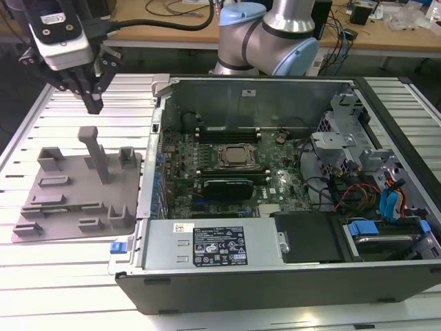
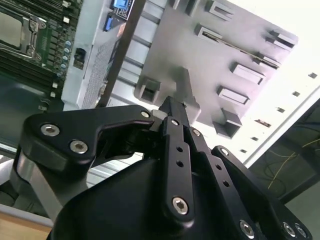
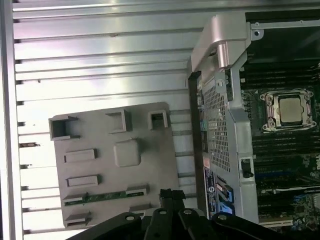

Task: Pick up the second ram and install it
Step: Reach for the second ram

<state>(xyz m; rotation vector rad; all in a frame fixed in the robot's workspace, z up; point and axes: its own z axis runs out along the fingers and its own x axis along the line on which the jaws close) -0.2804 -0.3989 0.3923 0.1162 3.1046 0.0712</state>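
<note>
Gripper (image 1: 92, 105) hangs pointing straight down, jaws pressed together, empty.

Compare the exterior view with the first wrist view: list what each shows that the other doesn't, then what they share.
Exterior view, not the first wrist view: the arm's blue-and-silver joints, the labelled power supply cover and the drive bay with blue and red cables.
First wrist view, not the exterior view: the green ram stick lying in a slot of the grey fixture.
Shared: the grey fixture, the gripper above it, the processor and the slatted table.
</note>
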